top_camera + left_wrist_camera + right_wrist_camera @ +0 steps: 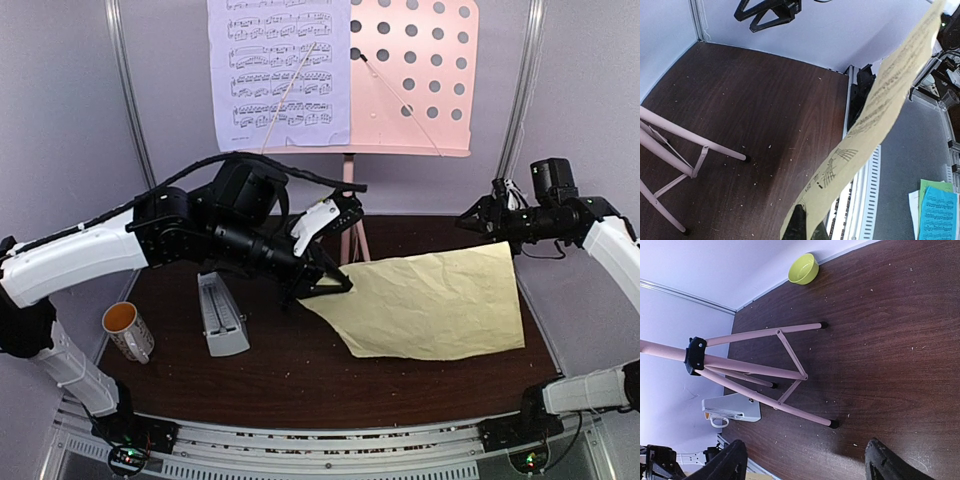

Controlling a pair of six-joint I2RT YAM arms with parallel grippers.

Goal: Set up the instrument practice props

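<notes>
The left gripper (318,284) is clenched on one corner of the pale-yellow page (430,305), which stretches away from its fingers toward the right arm, held off the table (300,385). The right gripper (474,221) is released, nothing between its fingers, near the page's far corner. The pink music stand (412,75), with the lavender page (280,70) on it, rises behind both pairs of fingers, and the grey metronome (222,315) stands near the left fingers, on their outer side.

stand desk (424,71) cropped at top, lavender page (280,75) likewise
</notes>
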